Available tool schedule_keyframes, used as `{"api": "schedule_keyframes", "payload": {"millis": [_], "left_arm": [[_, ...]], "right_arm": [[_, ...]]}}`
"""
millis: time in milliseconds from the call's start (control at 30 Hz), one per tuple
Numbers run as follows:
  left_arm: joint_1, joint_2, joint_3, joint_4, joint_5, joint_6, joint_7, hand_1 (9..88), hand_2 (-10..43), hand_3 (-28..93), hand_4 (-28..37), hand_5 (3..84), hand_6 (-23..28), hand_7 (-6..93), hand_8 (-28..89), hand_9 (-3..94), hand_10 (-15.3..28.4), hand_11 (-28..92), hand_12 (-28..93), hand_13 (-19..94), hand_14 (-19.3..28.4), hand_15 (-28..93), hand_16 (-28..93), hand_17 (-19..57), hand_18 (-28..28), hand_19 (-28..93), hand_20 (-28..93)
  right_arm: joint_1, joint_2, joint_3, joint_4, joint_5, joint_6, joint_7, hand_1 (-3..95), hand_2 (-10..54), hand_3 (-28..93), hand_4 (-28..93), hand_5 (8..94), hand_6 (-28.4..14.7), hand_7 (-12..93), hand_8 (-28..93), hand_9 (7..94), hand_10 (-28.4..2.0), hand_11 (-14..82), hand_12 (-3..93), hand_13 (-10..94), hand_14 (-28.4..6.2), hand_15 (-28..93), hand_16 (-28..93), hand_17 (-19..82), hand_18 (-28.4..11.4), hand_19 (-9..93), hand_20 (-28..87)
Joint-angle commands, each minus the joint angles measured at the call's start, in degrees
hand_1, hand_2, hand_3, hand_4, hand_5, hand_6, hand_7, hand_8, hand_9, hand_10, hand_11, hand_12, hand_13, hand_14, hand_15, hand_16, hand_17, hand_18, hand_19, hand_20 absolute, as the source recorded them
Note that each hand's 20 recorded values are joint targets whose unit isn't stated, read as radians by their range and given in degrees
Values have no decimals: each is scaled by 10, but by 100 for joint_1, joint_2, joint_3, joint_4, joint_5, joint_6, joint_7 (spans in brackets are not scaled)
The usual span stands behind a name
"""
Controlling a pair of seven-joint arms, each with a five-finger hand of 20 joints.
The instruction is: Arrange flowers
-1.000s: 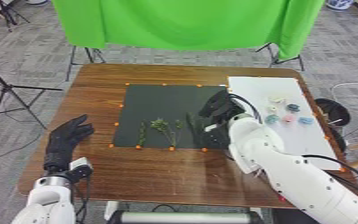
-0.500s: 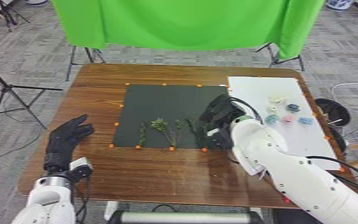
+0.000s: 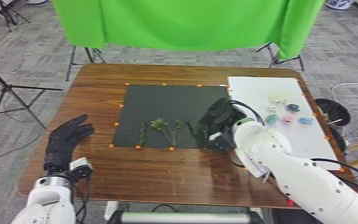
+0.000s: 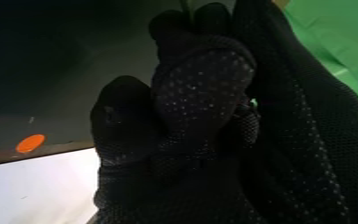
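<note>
— Please, where is the stem (image 4: 186,6)?
— It is pinched in the fingertips of the right hand (image 3: 218,120), toward three o'clock of the dark mat (image 3: 162,102).
— And the other stems (image 3: 164,131)?
— These lie on the mat, between six and seven o'clock.
— The flowers (image 3: 288,118)?
— On the white sheet (image 3: 255,90), at three o'clock from the mat.
— And the left hand (image 3: 67,137)?
— At eight o'clock from the mat, with open fingers.
</note>
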Motion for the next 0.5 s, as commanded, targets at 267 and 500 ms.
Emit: {"api": "schedule_keyframes", "payload": {"millis": [267, 500], "left_arm": [[104, -30, 57, 43, 2, -60, -139, 258, 224, 697, -256, 505, 10, 153, -87, 530, 137, 233, 116, 438, 167, 262, -23, 89, 131, 131, 192], [116, -32, 54, 37, 11, -57, -138, 260, 223, 696, -254, 511, 1, 157, -88, 530, 137, 232, 115, 439, 169, 263, -24, 89, 131, 131, 192]], "right_arm": [[-30, 30, 119, -54, -57, -392, 100, 450, -95, 628, 15, 681, -22, 248, 113, 856, -136, 229, 245, 937, -29, 479, 275, 715, -64, 841, 404], [-2, 72, 207, -60, -77, -579, 121, 388, -95, 682, -7, 654, 1, 219, 2, 819, -139, 239, 201, 937, -35, 458, 298, 700, -71, 859, 384]]}}
